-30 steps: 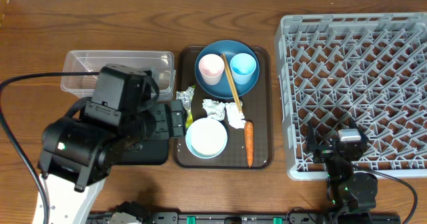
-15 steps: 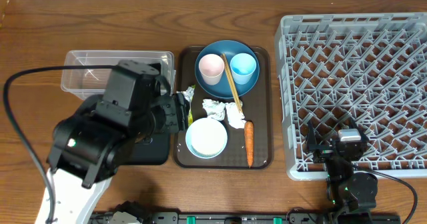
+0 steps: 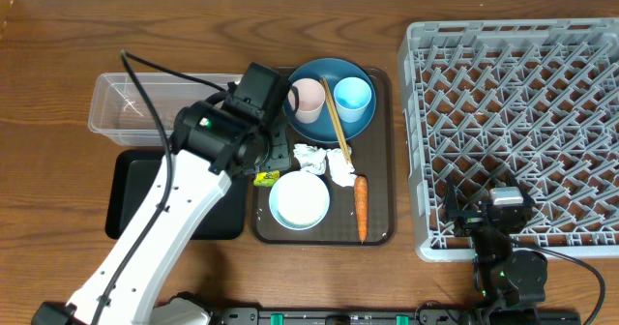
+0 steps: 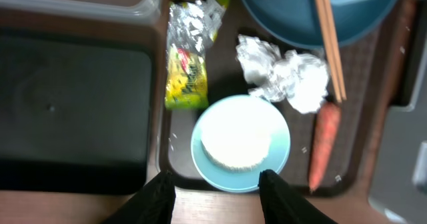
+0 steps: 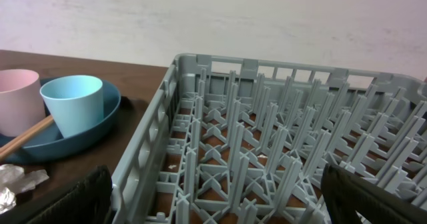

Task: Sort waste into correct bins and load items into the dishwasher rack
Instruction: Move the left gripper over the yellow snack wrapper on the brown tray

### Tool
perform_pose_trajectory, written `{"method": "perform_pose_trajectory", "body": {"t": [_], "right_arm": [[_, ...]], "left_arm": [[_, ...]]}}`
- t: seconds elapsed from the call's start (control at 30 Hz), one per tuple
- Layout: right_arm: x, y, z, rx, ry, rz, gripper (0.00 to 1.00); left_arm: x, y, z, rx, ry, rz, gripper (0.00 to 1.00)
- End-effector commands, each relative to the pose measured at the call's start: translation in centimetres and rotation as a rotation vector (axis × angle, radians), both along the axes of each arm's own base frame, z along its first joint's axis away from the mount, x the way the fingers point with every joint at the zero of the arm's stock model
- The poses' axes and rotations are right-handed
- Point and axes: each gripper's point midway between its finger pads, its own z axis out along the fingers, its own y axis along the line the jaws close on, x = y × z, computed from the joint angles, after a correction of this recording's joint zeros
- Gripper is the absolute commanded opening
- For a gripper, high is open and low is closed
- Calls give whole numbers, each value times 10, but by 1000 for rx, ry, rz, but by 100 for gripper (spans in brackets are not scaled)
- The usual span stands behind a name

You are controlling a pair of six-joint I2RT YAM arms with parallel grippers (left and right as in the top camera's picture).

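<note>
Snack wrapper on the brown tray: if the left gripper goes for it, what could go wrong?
1. The snack wrapper lies close beside the bowl of rice; a finger may knock the bowl and spill rice.
2. The left gripper hangs nearer the bowl than the wrapper, so it may close on the wrong thing.

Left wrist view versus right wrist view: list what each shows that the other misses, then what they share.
Left wrist only: the green-yellow foil snack wrapper, the pale blue bowl of white rice, the orange carrot, the shallow black tray and an edge of the clear plastic tub. Right wrist only: upright pegs of the grey plastic dishwasher rack, and the pink cup and blue cup from the side. Both: the round blue plate, the wooden chopsticks and the crumpled white paper wads.
</note>
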Motion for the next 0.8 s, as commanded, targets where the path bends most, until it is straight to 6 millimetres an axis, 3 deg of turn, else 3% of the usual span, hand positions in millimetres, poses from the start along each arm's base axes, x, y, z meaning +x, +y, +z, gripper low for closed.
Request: {"method": "perform_pose_trajectory", "body": {"t": [0.0,0.27,0.77], "right_arm": [[-1,6,-1,-12,3,22,99],[-1,6,-1,-12,3,22,99],[-1,6,-1,-12,3,22,99]], "left_arm": [[10,5,-7,49,-15,33,44],[19,6,-32,119,43,17,44],[23,10,-30,161,23,-53,44]]}}
